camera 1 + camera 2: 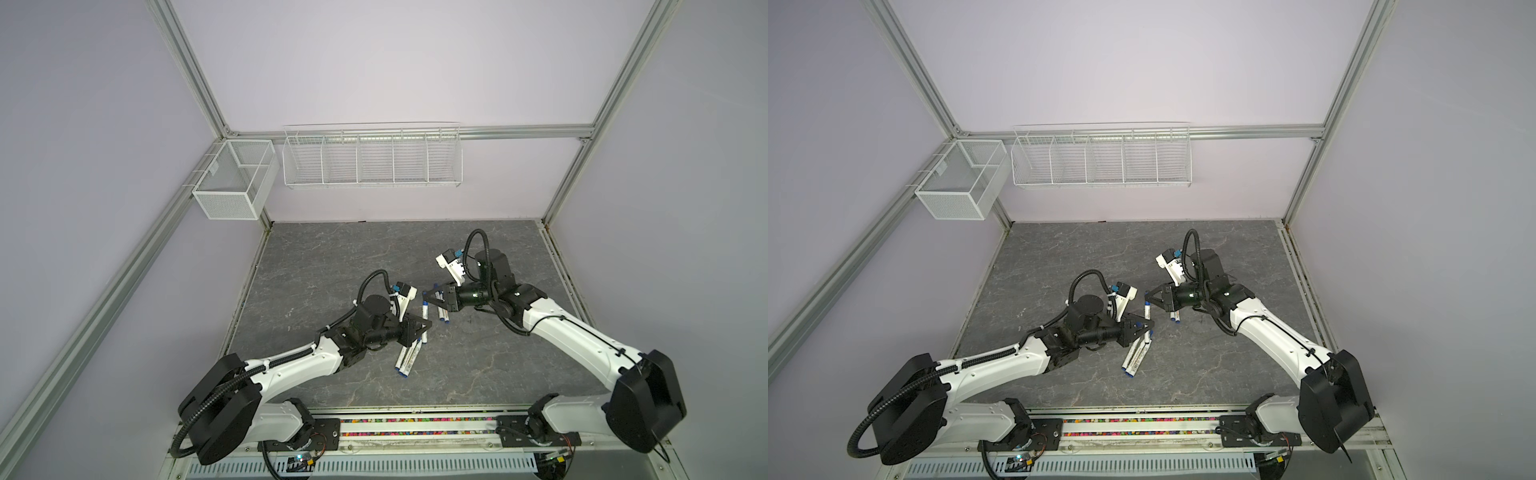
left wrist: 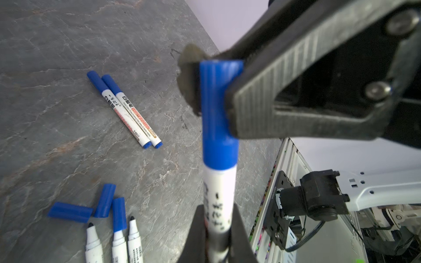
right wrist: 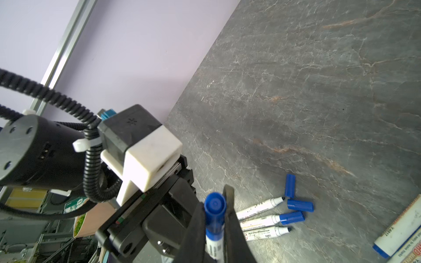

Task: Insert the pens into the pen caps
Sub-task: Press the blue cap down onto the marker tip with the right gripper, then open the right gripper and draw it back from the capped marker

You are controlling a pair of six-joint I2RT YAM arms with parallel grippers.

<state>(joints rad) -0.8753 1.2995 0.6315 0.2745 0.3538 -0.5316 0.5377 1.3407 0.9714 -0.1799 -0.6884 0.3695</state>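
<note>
Blue cap (image 2: 218, 109): sits on the held pen (image 2: 219, 200), raised over the slate table (image 2: 57, 57); looks seated, I judge.
Done: capped pair (image 2: 127, 111), third capped pen (image 2: 119, 227).
Remaining: two bare pens (image 2: 92, 241), two loose caps (image 2: 70, 211).
Left gripper (image 2: 217, 216): I have it clamped on the barrel.
Right gripper (image 3: 215, 211): clamped on the cap.

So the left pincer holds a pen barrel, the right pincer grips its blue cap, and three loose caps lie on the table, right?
Not quite. The left wrist view shows only two loose caps on the table, not three. The left pincer does hold the pen barrel, and the right pincer grips its blue cap.
</note>
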